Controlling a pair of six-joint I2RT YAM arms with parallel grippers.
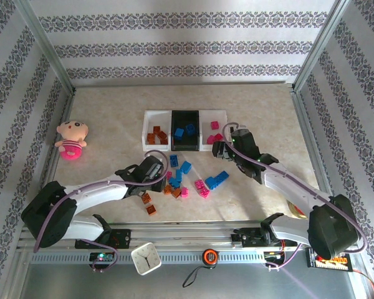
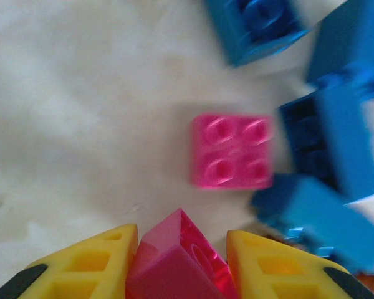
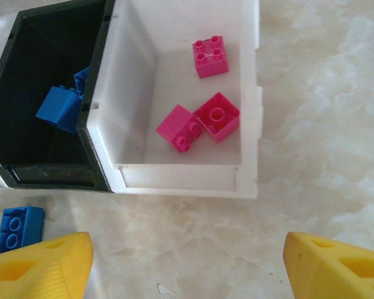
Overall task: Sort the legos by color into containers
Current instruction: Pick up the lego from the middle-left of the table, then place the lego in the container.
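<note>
Tabletop (image 1: 112, 112) lies open beyond containers' (image 1: 156, 113) rims; left jaws seemingly grip pink lego (image 2: 174, 261).

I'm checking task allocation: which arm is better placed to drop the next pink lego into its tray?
Left: the left fingers grip a pink lego; the right fingers hang open, empty, by the white tray holding pink ones.

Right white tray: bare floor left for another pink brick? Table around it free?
Yes. In the right white tray, the strip between the two touching pink bricks and the near wall is bare, as is the far-left corner. The table right of the tray and in front of it is bare up to a blue brick. Crowded: the loose pile mid-table.
</note>
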